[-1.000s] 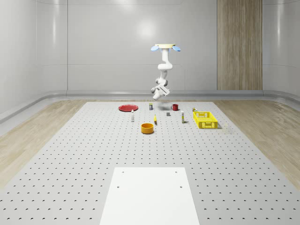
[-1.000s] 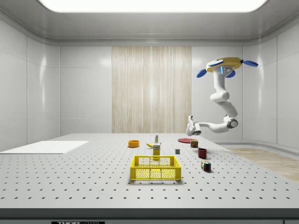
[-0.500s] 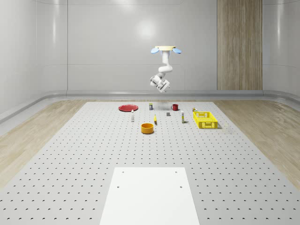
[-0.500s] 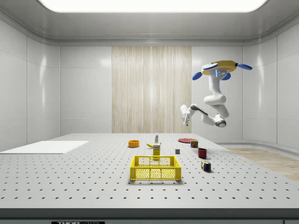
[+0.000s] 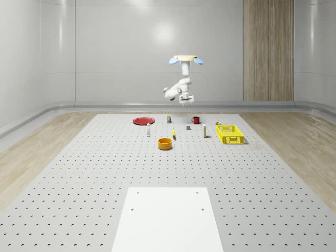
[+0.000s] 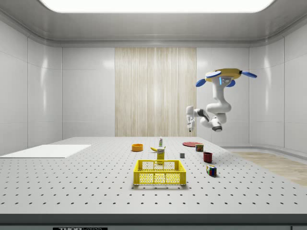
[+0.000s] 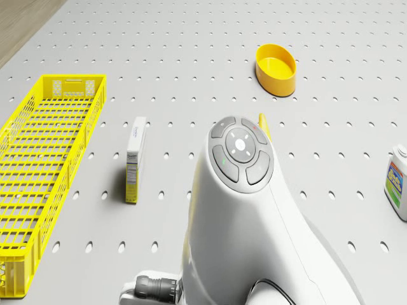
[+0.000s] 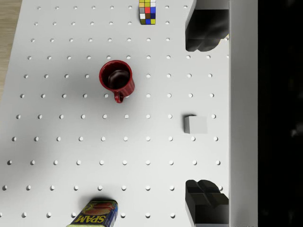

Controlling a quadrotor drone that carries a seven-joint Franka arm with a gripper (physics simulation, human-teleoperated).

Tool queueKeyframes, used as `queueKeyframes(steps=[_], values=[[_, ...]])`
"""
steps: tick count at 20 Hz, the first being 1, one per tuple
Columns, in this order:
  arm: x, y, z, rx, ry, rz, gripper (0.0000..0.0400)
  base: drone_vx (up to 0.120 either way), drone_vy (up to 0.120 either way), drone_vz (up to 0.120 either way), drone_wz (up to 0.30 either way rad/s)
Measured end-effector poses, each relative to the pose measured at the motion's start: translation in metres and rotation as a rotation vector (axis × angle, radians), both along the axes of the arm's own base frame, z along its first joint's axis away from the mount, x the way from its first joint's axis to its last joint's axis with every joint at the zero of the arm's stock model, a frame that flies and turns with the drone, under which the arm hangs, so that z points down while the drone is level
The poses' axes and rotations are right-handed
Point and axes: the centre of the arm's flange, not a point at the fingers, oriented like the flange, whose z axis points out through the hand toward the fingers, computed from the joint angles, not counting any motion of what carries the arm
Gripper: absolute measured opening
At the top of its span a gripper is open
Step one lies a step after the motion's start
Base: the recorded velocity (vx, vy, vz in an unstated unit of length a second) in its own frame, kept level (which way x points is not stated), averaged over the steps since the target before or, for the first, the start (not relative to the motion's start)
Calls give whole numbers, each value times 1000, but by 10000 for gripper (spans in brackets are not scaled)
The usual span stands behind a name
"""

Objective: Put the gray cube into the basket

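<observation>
Drone [image 6: 226,74] hovering high above pegboard table [image 5: 79,178]; gripper [image 8: 203,116] wide open, empty. Small gray cube [image 8: 195,124] below, between fingers [image 8: 204,32]: descend straight, centred. Yellow mesh basket [image 7: 38,165] afterwards.

The one word I can read is "SPAM", in yellow letters on the blue tin [image 8: 93,215] at the bottom edge of my wrist view, left of centre. In my drone view, the narrow box [image 7: 134,159] standing left of centre carries small print along its top face, and the white bottle [image 7: 397,181] at the right edge has a blue and yellow label, but I cannot make out the lettering on either.
</observation>
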Motion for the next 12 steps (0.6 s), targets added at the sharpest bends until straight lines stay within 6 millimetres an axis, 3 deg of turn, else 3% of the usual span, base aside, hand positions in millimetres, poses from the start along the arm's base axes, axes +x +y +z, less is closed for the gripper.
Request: queueKeyframes(steps=[10, 12], values=[[0, -9, -1, -95, 3, -2, 400, 120, 0, -120, 0], [0, -10, -1, -101, 4, -2, 400, 0, 0, -120, 0]])
